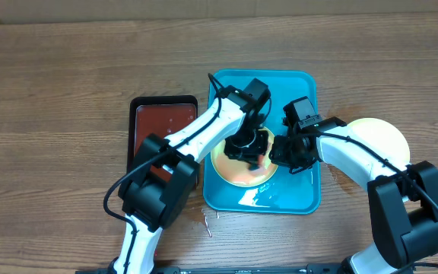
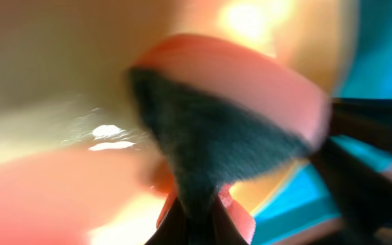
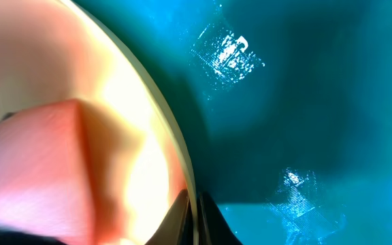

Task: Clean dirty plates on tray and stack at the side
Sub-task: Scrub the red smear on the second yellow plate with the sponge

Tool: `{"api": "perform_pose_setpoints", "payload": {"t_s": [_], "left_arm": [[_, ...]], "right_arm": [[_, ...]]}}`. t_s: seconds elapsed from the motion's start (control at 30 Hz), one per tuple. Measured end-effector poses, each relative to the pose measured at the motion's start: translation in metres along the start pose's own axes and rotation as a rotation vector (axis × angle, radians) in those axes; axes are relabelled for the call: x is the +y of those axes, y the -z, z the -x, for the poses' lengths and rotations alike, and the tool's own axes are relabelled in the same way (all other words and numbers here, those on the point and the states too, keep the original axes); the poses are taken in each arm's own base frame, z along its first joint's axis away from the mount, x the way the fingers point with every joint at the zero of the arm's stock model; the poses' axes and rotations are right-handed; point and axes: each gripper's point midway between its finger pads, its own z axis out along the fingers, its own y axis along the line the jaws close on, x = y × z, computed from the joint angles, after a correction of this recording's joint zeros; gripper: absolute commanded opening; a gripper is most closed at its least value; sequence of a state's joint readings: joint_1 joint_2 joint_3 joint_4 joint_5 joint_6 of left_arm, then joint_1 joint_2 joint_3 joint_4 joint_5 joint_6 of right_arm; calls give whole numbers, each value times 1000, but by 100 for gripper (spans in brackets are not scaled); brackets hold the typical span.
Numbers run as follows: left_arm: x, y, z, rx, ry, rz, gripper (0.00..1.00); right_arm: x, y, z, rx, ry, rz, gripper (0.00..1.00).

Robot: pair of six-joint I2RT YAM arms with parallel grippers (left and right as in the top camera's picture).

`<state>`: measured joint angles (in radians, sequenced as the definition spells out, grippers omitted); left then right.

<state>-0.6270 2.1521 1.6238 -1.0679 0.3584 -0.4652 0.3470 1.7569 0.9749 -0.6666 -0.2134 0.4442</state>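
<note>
A pale yellow-green plate (image 1: 238,175) lies flat inside the glistening turquoise tray (image 1: 299,199). A second plate (image 1: 386,135) rests just beside the tray's right rim.

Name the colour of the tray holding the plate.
The tray is bright turquoise blue, clearest in the overhead view.

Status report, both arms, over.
Left gripper shut on sponge, sponge down on plate in blue tray. Right gripper pinching that plate's rim. Second plate outside tray, right side. Nothing blocking.
</note>
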Motion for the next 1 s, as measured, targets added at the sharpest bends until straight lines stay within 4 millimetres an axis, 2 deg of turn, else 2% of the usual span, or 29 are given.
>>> {"api": "perform_pose_setpoints", "payload": {"t_s": [0.2, 0.37, 0.53, 0.73, 0.8, 0.87, 0.9, 0.93, 0.97, 1.0], "left_arm": [[53, 8, -6, -8, 37, 269, 4], [83, 15, -4, -40, 39, 430, 4], [97, 22, 0, -64, 46, 505, 4], [100, 29, -2, -54, 92, 457, 5], [98, 41, -3, -65, 114, 409, 5], [96, 60, -4, -96, 139, 349, 4], [96, 73, -4, -122, 153, 318, 4], [97, 98, -5, -176, 174, 273, 4], [97, 104, -5, -192, 179, 265, 4], [101, 121, -5, -234, 193, 242, 4]], "right_arm": [[0, 0, 0, 0, 0, 0, 4], [0, 0, 0, 0, 0, 0, 4], [1, 0, 0, 1, 1, 6, 4], [4, -1, -2, 8, 6, 15, 4], [4, -1, -2, 8, 6, 15, 4], [4, -1, -2, 9, 6, 14, 4], [4, -1, -2, 8, 6, 14, 4], [4, -1, -2, 8, 6, 15, 4], [4, -1, -2, 8, 6, 15, 4], [4, -1, -2, 9, 6, 15, 4]]}}
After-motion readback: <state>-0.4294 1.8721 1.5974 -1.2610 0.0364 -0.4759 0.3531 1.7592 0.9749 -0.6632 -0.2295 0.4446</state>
